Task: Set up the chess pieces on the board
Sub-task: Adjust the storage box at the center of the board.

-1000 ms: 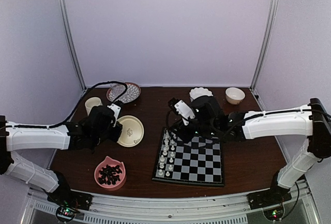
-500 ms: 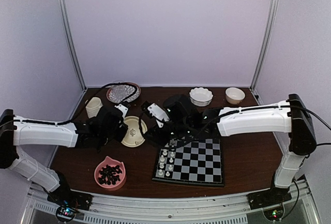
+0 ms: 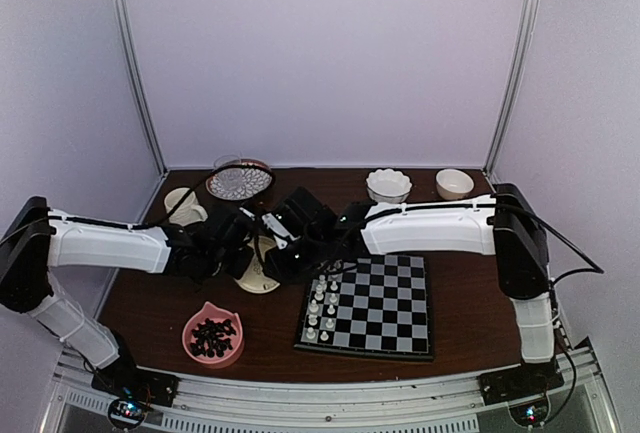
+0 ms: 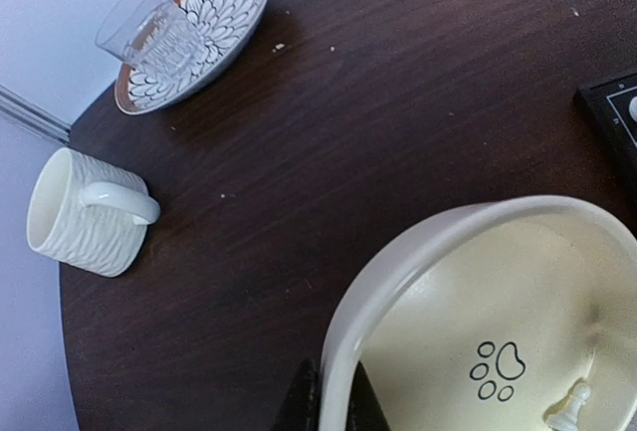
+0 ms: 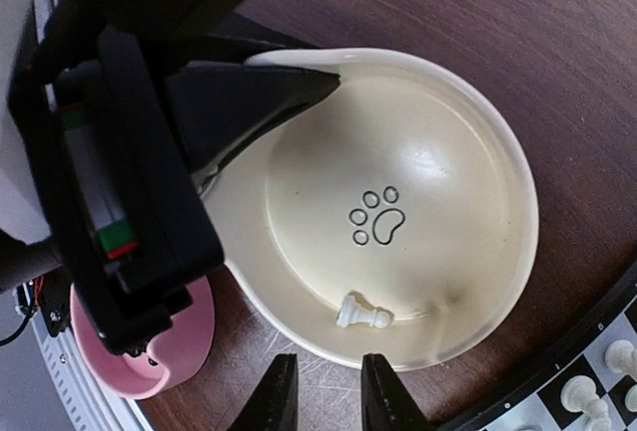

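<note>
Right wrist view: the cream paw-print bowl (image 5: pixel 468 142) fills the frame. One white pawn (image 5: pixel 363 314) lies on its side inside it, against the wall nearest the camera.

The right gripper (image 5: pixel 328 391) hangs just over that near rim. Its fingers are slightly apart, with bare table (image 5: pixel 557 23) showing between them, and they grasp nothing.

The left gripper (image 4: pixel 326 406) is clenched on the bowl's rim, one finger inside and one outside. In the top view the bowl looks tipped up on that side.

Top view: the chessboard (image 3: pixel 390 313) sits just right of the bowl. The white chessmen (image 3: pixel 320 308) stand upright in its two leftmost columns, and the other squares are bare. A pink bowl (image 3: pixel 236 348) of dark pieces sits near the front edge, left of the board.

Left wrist view: a ribbed mug (image 4: pixel 85 214) lies well apart from the bowl. A clear glass (image 4: pixel 149 28) rests on a patterned plate (image 4: pixel 224 3).
</note>
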